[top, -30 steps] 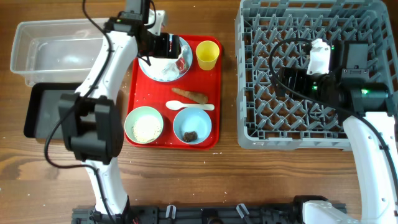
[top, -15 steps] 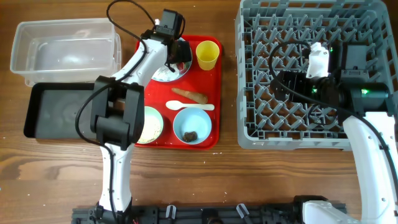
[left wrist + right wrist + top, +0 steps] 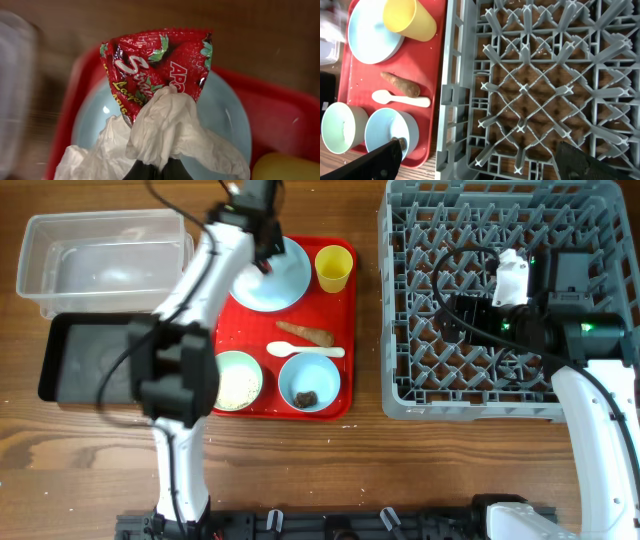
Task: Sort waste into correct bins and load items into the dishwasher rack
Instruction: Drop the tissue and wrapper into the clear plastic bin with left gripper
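In the left wrist view my left gripper (image 3: 154,173) is shut on a crumpled white napkin (image 3: 167,127) and a red-and-white wrapper (image 3: 156,62). Both hang above the pale blue plate (image 3: 275,278), which is bare on the red tray (image 3: 345,395). Also on that tray are a yellow cup (image 3: 333,268), a brown stick (image 3: 306,332), a white spoon (image 3: 305,350), a mint bowl (image 3: 232,380) with rice and a light blue bowl (image 3: 308,383) holding a dark lump. My right gripper (image 3: 485,165) stands open over the grey dishwasher rack (image 3: 510,380), holding nothing.
A clear tub (image 3: 105,255) stands at the back left, with a black tray (image 3: 85,360) just in front of it. The rack fills the right side of the table. My left arm (image 3: 190,290) stretches across the red tray's left edge.
My left gripper has shut on the napkin and wrapper and lifted them off the plate, which now shows bare. The right arm has not moved.
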Action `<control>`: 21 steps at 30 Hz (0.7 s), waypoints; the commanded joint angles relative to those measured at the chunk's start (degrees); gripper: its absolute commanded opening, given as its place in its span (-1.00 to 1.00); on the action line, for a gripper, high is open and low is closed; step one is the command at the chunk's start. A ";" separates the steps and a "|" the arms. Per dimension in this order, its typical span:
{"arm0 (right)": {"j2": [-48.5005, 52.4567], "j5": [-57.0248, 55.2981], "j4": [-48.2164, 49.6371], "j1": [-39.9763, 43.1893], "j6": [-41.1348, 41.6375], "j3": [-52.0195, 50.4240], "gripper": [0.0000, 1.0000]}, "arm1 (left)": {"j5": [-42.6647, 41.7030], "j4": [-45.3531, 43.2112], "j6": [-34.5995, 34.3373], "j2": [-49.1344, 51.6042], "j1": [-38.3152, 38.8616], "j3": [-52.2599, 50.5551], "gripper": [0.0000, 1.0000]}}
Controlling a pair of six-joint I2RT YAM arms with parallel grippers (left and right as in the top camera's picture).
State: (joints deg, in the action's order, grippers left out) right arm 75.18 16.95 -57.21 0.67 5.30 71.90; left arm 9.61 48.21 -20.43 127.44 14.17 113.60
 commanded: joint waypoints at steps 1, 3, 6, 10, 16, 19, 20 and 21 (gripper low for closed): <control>0.48 0.96 -0.15 0.00 -0.59 0.74 0.99 | 3.98 0.35 0.68 -11.13 -7.72 2.89 -0.92; 0.48 0.98 -0.07 0.00 -0.59 0.74 0.99 | 3.98 0.48 0.68 -11.15 -13.64 2.89 -0.92; 0.48 0.98 0.11 0.00 -0.59 0.74 1.00 | 3.96 -0.04 0.68 -7.96 -19.65 2.86 -0.92; 0.48 0.98 0.55 0.00 -0.17 0.74 0.99 | 3.93 -0.81 0.66 -0.68 -23.39 2.86 -0.17; 0.48 0.96 0.59 0.00 -0.20 0.74 0.99 | 3.26 -1.66 2.23 -3.06 -23.52 2.99 1.00; 0.48 0.96 0.59 0.00 -0.20 0.74 0.99 | -1.42 2.64 5.05 -10.78 -23.30 2.99 1.00; 0.48 0.98 0.57 0.00 -0.22 0.74 0.99 | -4.55 5.68 5.03 -14.71 -23.30 2.99 0.99; 0.48 0.98 0.57 0.00 -0.20 0.74 0.99 | -10.34 12.39 5.01 -19.69 -23.30 2.99 1.00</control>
State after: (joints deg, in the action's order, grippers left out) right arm 75.18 16.93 -56.66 0.67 5.32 71.90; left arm 8.60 53.63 -16.82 118.54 -9.39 116.51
